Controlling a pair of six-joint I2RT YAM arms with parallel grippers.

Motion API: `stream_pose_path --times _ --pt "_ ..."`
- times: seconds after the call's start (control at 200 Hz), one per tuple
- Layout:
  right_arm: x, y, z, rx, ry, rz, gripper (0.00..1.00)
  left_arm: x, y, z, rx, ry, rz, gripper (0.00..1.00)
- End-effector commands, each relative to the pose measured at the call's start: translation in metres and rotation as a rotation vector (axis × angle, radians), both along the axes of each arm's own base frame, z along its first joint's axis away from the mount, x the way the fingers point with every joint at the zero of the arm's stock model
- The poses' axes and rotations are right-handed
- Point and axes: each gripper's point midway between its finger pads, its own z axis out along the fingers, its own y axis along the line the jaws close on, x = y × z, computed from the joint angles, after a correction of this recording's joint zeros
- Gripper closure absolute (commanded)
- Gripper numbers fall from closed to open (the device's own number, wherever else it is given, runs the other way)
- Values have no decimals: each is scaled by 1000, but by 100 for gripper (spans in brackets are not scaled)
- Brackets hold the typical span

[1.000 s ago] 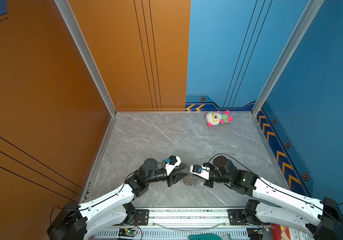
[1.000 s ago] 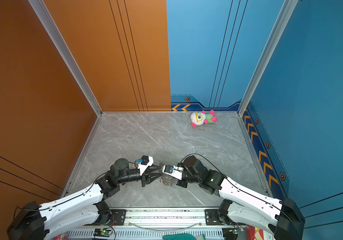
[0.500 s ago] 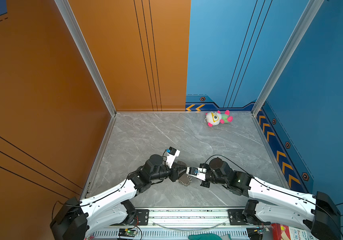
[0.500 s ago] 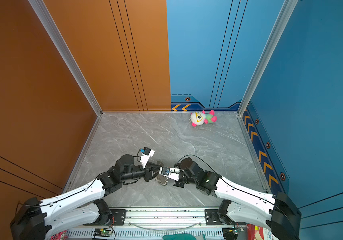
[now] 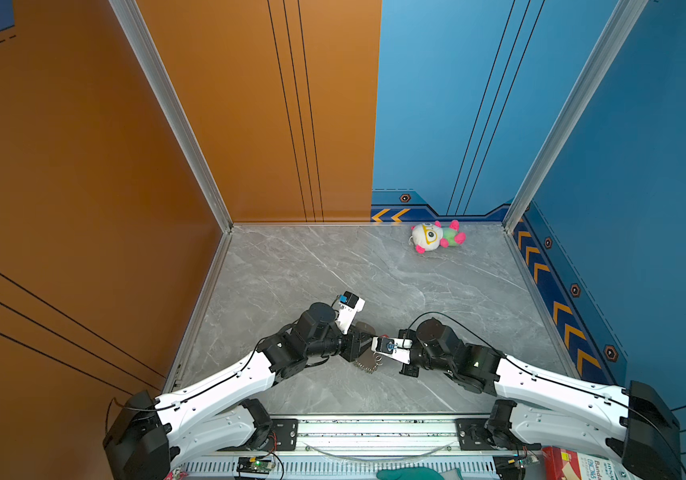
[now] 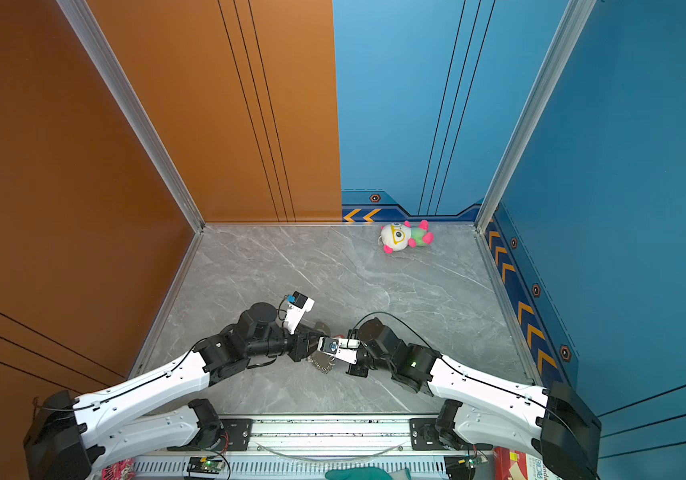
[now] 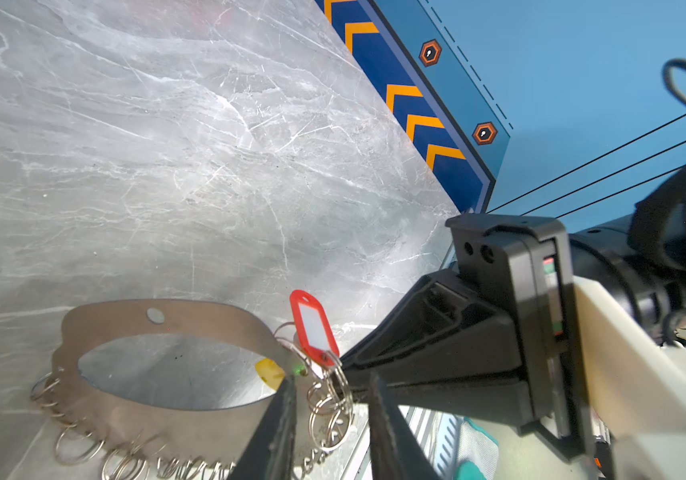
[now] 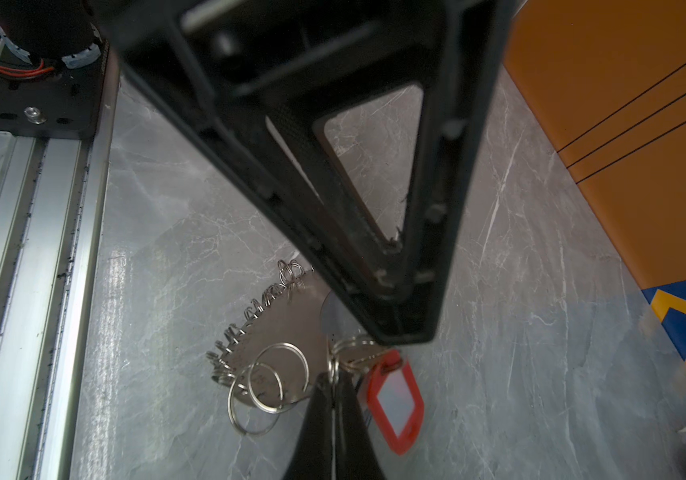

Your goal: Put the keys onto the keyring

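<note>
The keyring point(image 5: 368, 362) sits near the front edge of the surface point(image 5: 333, 270), about midway along it, right between the two arms. It is a flat brownish-grey oval band point(image 7: 191, 316) with an open middle and one rim hung with many small wire rings point(image 7: 328, 405).

Both grippers meet at the same narrow end of the oval, so its long axis runs away from their tips. The red key point(image 7: 313, 328) and yellow key point(image 7: 268, 371) sit at that end too. The red one is a plastic tag with a pale window, joined by its narrow end to a ring in the cluster. Only a corner of the yellow one shows at the band's inner edge, just beside the left fingers.

The left gripper point(image 7: 333, 380) has its fingers a little apart, either side of the ring cluster. Space shows beside the rings, so it seems released rather than clamped.

The right gripper point(image 8: 331, 380) is clenched. Its tip touches the ring that carries the red key point(image 8: 395, 401), which lies just beside its fingers. Whether it pinches that wire is too fine to tell.

Both arms are about equally near, with the right tip closest to the red key. Threading probably depends on keeping that one ring lined up with the band's rim point(image 8: 287, 324)
</note>
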Motion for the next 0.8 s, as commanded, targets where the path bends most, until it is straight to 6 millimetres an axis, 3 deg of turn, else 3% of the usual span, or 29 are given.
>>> stream_pose_path --times 0.0,0.14,0.445,0.796 --pt "4 3 2 1 -35 -6 100 -5 0 -9 67 14 -20 68" --pt "4 6 2 -4 -40 -2 100 -8 -6 -8 73 13 -34 66" --pt "3 7 3 -11 -54 5 100 -3 -2 -15 124 17 -5 81" --pt "1 8 6 -8 -90 7 100 -1 -2 -25 150 47 12 87"
